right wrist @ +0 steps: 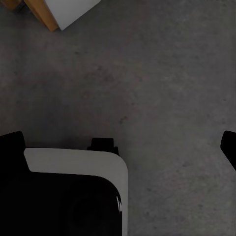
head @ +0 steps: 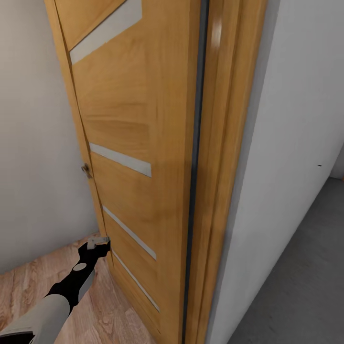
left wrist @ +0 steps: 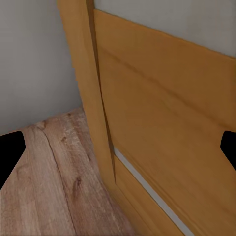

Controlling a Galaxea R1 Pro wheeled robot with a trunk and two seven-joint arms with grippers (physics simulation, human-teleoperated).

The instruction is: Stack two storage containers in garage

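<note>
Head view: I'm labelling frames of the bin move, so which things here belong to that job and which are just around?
Job: concrete floor; left gripper, open and empty.
Just around: door; door frame; white wall; wood floor.

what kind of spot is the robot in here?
Likely a doorway between two rooms: an open tan wooden door with pale glass strips, light wood-plank flooring on one side, dark grey concrete floor on the other.
</note>
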